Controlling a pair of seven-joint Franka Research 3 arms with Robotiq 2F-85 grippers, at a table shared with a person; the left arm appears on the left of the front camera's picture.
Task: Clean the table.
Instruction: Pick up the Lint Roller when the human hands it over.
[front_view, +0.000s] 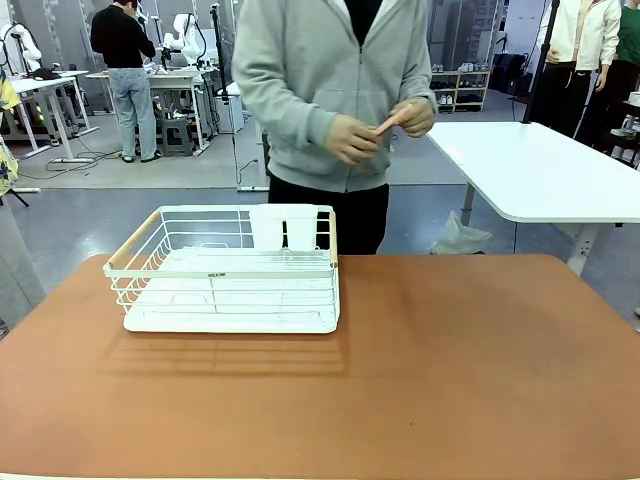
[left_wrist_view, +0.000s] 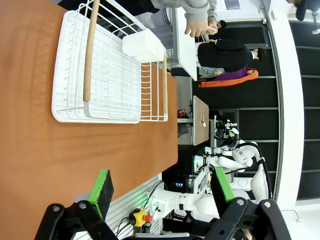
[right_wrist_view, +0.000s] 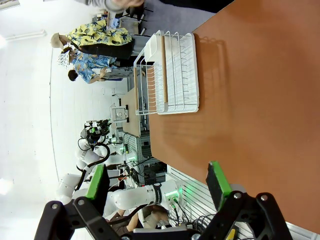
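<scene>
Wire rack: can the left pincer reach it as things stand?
Probably yes: the left pincer stands open, facing the wire rack, with just table between them.

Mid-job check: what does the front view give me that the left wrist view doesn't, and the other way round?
Front view: the person's hands at chest height, holding a small pinkish thing, and the table across its whole width.
Left wrist view: the left claw, open, its green pads wide apart, over the table's edge on the robot's side.
Both: the white wire rack standing on the reddish-brown top, with its white cup holder on the person's side.
</scene>
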